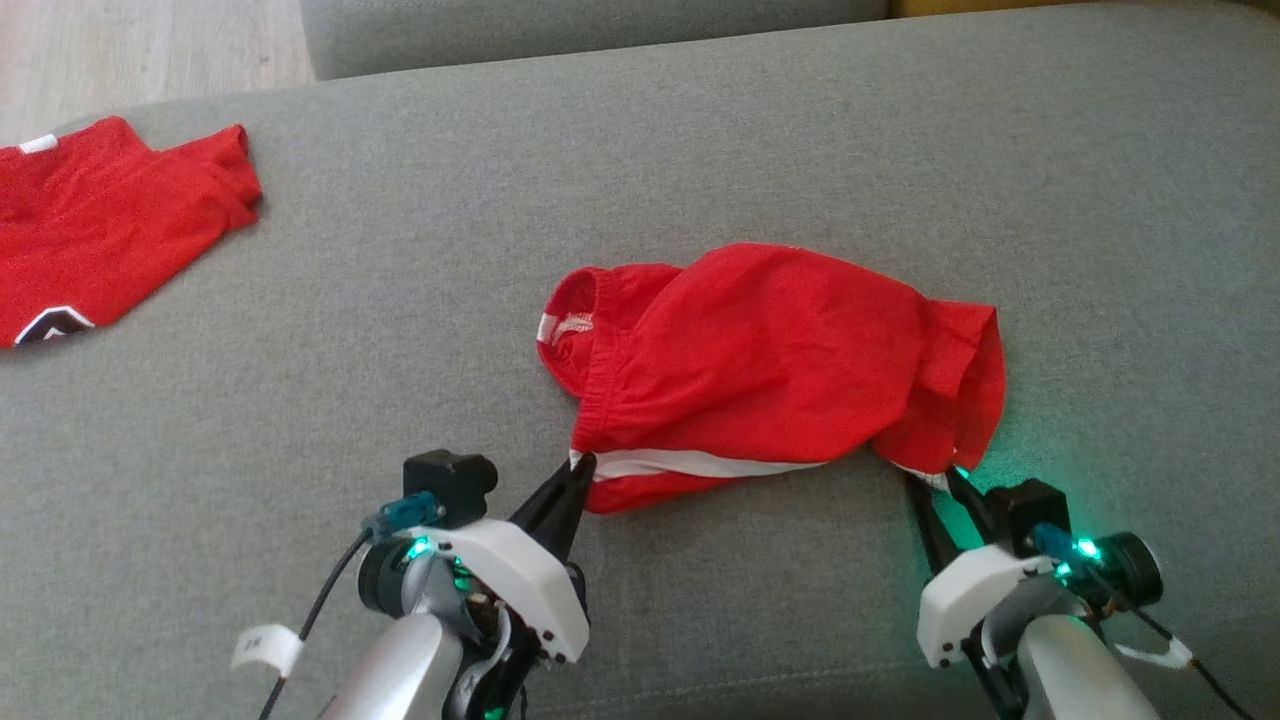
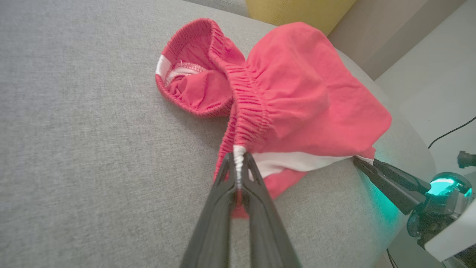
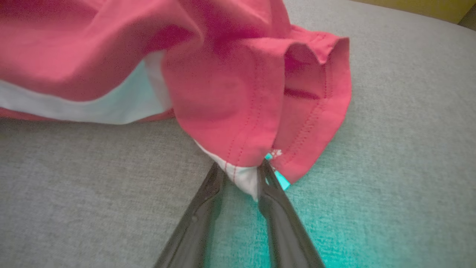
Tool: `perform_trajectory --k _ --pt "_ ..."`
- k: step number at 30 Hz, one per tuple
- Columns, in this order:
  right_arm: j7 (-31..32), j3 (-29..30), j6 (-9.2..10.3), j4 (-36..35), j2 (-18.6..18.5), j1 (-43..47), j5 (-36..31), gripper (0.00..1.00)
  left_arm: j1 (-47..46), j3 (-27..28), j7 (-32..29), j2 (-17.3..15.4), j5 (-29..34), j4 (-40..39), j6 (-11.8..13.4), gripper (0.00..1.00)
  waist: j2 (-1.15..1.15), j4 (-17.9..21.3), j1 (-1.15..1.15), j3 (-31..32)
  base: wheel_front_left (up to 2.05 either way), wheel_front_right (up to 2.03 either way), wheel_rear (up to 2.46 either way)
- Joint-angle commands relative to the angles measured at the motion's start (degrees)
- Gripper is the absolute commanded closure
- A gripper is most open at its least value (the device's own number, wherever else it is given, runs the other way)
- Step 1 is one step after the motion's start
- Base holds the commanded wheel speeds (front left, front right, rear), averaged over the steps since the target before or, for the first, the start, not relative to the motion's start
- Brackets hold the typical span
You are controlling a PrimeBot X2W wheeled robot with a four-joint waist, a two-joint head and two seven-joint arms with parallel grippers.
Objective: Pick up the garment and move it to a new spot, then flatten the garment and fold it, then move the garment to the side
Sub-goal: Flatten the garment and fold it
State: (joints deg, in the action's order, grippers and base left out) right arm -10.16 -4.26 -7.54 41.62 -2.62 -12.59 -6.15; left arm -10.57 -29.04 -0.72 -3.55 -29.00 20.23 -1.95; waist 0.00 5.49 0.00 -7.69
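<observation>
**Both grippers at the near edge of the red shorts**

The left gripper [image 1: 580, 462] [image 2: 238, 163] is closed tight on the near left corner of the shorts [image 1: 760, 340] [image 2: 297, 93] [image 3: 223, 93], pinching the white end of the gathered waistband [image 2: 245, 108]. The right gripper [image 1: 932, 478] [image 3: 241, 171] sits at the near right corner. Its two fingers stand a little apart, with the white tip of a leg hem between them. Whether they actually clamp the cloth, I cannot tell.

The shorts lie bunched on the grey sofa [image 1: 400, 300], near the middle and slightly to the right. The waistband opening faces left and the leg hems face right. A white stripe [image 1: 700, 465] runs along the near edge between the two grippers. A red shirt [image 1: 90, 230] lies well apart at the far left of the sofa.
</observation>
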Motion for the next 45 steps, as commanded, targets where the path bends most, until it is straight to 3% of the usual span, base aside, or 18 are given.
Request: perform_trajectory --k 1,3,4,9,14,23,30,33,37,45 --pt "-0.53 -1.01 0.05 -0.36 -0.26 -2.18 -0.55 0.62 -1.45 1.87 0.74 -0.56 -0.32 -2.33 0.39 1.0 0.0 0.0 0.0 -0.03 0.0 0.0 0.0" --pt "-0.37 -0.97 0.05 0.71 -0.26 -2.92 -0.69 0.78 -1.42 2.04 0.91 -0.67 -0.48 -2.38 0.51 1.0 0.0 -0.05 0.0 -0.03 0.0 0.0 0.0" --pt "-0.48 -1.04 0.05 1.02 -0.26 -3.31 -0.55 1.0 -1.43 2.14 1.05 -0.7 -0.56 -2.44 0.6 1.0 0.0 -0.09 0.0 -0.03 0.0 0.0 0.0" --pt "-2.82 -0.61 0.05 -0.19 -0.26 -4.43 3.32 1.0 -1.56 3.76 3.5 -0.96 -1.18 -3.64 1.17 1.0 0.0 -0.03 0.0 0.55 0.0 0.0 0.0" --pt "-4.23 -2.0 0.05 -8.61 -0.26 -4.76 12.17 1.0 -1.99 7.44 7.44 -1.42 -3.09 -8.07 1.6 1.0 0.0 0.78 0.0 2.08 0.0 0.0 0.0" --pt "-0.13 -0.01 0.05 -36.48 -2.86 -2.75 14.03 1.0 -3.21 13.56 7.78 -4.79 -5.84 -26.75 2.86 1.0 0.0 1.87 0.0 5.9 0.0 0.0 0.0" --pt "7.94 0.97 0.05 -58.7 -5.63 -1.78 13.88 1.0 -7.47 14.89 0.68 -9.59 -4.42 -43.33 4.26 1.0 0.0 1.86 0.0 6.26 0.0 0.0 0.0" --pt "12.31 0.77 0.05 -66.64 -6.31 -3.15 14.45 1.0 -12.28 15.44 -5.02 -11.86 -4.48 -49.0 4.86 1.0 0.0 1.91 0.0 4.6 0.0 0.0 0.0" --pt "15.11 0.18 0.05 -66.11 -6.67 -6.71 15.17 1.0 -18.14 16.02 -9.22 -14.76 -3.29 -47.53 4.35 1.0 0.0 2.32 0.0 1.76 0.0 0.0 0.0" --pt "13.35 -1.57 0.05 -49.57 -5.87 -22.49 15.43 1.0 -32.19 15.92 -13.34 -17.15 -2.48 -32.52 1.73 1.0 0.0 3.48 0.0 -6.32 0.0 0.0 0.0"
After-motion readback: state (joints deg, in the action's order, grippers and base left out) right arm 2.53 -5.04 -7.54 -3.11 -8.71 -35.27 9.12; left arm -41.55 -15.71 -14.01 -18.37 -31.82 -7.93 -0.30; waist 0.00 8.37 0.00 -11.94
